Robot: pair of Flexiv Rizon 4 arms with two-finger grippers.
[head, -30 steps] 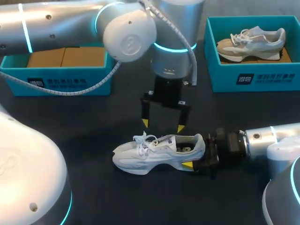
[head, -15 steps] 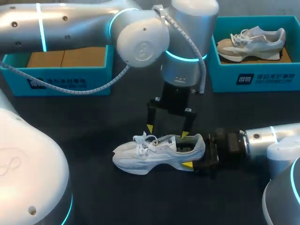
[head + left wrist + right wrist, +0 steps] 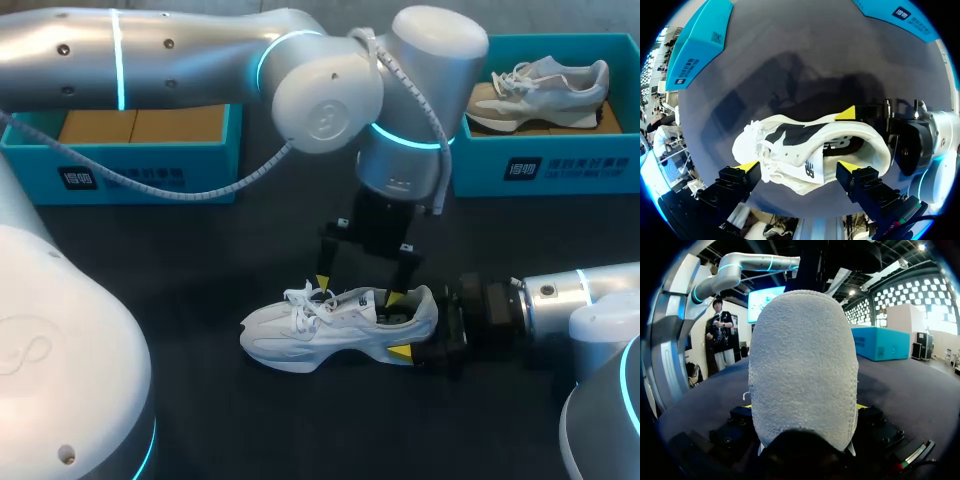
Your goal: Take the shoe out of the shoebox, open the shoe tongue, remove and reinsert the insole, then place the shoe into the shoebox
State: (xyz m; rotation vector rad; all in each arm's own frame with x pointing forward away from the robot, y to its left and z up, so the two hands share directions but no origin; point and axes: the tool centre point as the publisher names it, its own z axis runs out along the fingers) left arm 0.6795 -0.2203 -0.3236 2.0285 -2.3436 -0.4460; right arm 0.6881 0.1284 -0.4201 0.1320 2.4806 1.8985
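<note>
Left gripper [image 3: 358,291] lowered, spread wide, straddling shoe [image 3: 290,340]

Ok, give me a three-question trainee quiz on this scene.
1. True or false: the grey and beige sneaker lies in the teal cardboard shoebox on the right.
2. The left end effector, above the white lace-up sneaker, is: A open, B shut on the laces, C shut on the heel.
3. Fill in: the right end effector grips the white lace-up sneaker's ____.
Key: 1 true; 2 A; 3 heel.
</note>
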